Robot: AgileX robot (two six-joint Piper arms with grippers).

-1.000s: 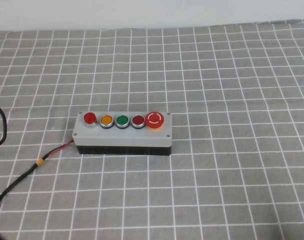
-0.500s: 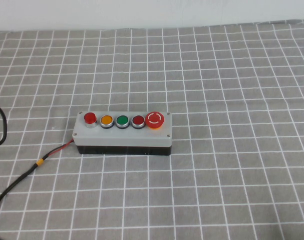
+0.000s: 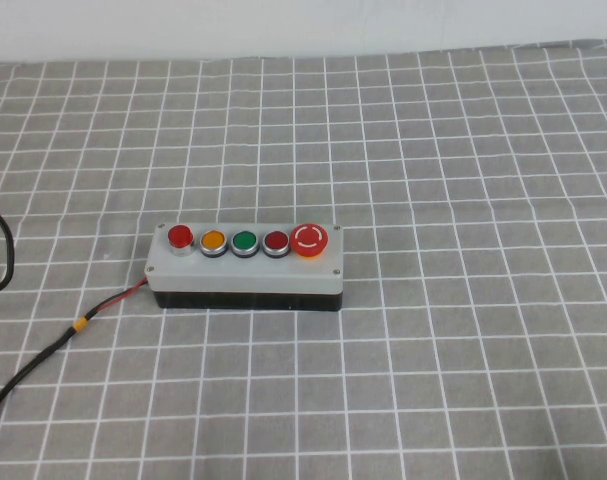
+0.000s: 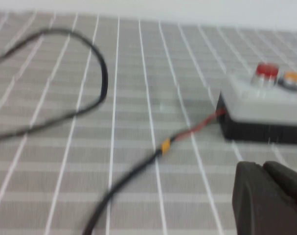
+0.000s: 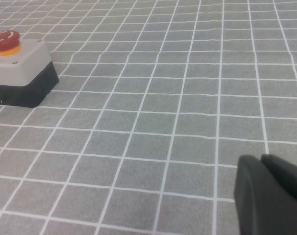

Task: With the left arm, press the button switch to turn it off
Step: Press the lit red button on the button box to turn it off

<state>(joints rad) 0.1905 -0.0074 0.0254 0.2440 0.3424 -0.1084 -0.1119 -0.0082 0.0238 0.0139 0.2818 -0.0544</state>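
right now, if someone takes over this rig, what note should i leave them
Left tool: low over the grey checked cloth, near the black cable, short of the box's left end.
Right tool: over bare cloth off the box's right end, apart from it.
Things: the grey button box with a black base sits mid-table. It has five buttons in a row on top, with the red mushroom button at its right end.
Done: no press is under way; neither tool touches the box.
Left: bring the left tool over the box and press the switch off.
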